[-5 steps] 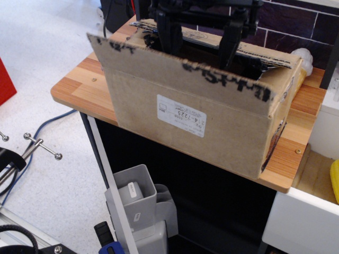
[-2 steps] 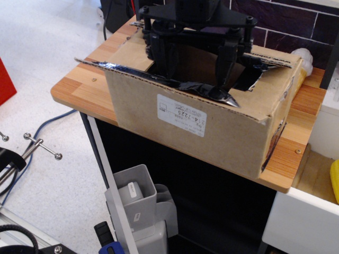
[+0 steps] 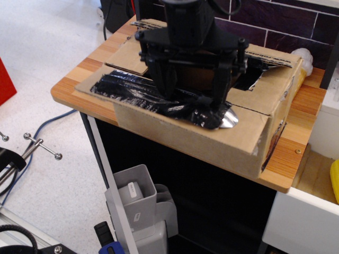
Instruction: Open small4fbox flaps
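The small4fbox [image 3: 222,142], a long brown carton, stands on the wooden table [image 3: 79,79]. Its front long flap [image 3: 132,91] is folded outward and lies sloping down over the front wall, its crinkled glossy black tape face up. It hides the white label. The left short flap [image 3: 130,55] lies folded inward over the box's left end. The back flap [image 3: 270,55] lies along the far edge. My black gripper [image 3: 192,100] is over the box opening, its two fingers spread wide and their tips resting on the taped front flap. It holds nothing.
A white cabinet [image 3: 323,132] stands right of the table, with a yellow object [image 3: 335,180] at the frame edge. A white rounded object [image 3: 304,55] sits behind the box's right end. A grey bin [image 3: 135,193] stands on the floor below. A dark tiled wall is behind.
The front flap has swung from upright, through level, to folded outward over the front wall, covering the label. My gripper has moved forward and down along with it.
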{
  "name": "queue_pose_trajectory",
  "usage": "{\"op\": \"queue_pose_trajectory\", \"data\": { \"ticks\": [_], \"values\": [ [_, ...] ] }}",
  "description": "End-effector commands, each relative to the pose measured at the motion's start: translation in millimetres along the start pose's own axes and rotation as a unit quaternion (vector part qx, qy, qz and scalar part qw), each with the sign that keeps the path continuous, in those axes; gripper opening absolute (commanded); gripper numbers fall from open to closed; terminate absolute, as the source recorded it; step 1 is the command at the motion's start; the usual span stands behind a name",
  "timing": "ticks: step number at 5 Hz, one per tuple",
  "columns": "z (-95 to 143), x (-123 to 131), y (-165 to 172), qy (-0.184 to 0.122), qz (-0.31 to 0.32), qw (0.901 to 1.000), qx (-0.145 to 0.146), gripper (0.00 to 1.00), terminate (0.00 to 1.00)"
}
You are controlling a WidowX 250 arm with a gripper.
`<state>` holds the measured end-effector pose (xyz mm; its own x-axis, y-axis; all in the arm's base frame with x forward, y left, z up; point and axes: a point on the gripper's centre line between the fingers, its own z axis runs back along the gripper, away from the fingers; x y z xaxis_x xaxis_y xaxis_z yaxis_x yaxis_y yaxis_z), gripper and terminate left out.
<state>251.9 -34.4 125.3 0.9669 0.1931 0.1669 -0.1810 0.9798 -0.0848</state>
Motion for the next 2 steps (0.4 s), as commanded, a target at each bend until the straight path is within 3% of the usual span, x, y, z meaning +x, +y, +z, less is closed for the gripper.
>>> {"op": "queue_pose_trajectory", "data": {
  "ticks": [1, 2],
  "values": [
    [-1.5, 4.3, 0.8, -0.05, -0.029, 0.9982, -0.019, 1.0, 0.0],
    [0.4, 3.7, 0.2, -0.05, -0.026, 0.9981, -0.026, 1.0, 1.0]
  ]
}}
